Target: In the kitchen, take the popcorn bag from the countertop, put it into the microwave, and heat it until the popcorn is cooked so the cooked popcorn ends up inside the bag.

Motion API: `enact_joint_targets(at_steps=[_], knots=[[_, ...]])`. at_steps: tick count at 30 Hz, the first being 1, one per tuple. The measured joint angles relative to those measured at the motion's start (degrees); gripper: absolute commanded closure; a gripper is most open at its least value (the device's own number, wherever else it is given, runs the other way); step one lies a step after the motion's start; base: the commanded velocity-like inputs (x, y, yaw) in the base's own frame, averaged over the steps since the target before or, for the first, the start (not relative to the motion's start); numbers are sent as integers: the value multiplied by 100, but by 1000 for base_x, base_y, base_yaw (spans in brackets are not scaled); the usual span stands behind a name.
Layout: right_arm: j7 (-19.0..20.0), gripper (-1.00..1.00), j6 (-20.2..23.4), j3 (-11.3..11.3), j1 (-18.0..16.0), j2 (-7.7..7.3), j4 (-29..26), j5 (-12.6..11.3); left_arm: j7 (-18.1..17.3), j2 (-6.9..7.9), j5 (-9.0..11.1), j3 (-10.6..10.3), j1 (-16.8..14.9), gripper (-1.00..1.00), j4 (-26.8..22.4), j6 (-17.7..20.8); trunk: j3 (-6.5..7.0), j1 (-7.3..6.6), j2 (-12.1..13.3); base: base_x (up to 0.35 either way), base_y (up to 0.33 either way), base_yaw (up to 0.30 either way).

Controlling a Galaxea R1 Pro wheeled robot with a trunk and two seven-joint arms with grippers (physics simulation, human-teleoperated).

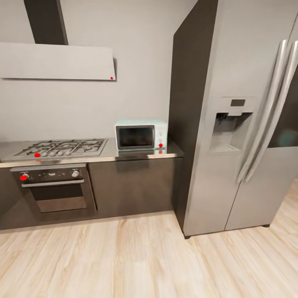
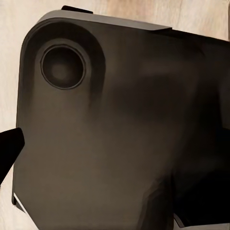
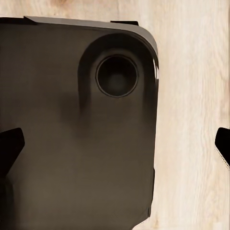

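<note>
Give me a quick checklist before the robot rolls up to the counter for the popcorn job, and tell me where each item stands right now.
1. Microwave in sight on the countertop beside the fridge: ok.
2. Microwave door open for loading: not ok, it looks closed.
3. Popcorn bag located: not ok, none seen on the visible stretch of countertop.
4. Wood floor toward the cabinets free of obstacles: ok.
5. Right fingers apart and holding nothing: ok.
6. Left fingers open: cannot tell, just one dark tip visible over the robot's base.
</note>
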Motion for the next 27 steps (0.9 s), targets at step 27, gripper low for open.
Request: enact_joint_targets(at_steps=[27], knots=[[0,-100,0,-9,0,7,0,-6,0,4,-1,0,-1,-100,1,-2,0,0,0,323,0,77]])
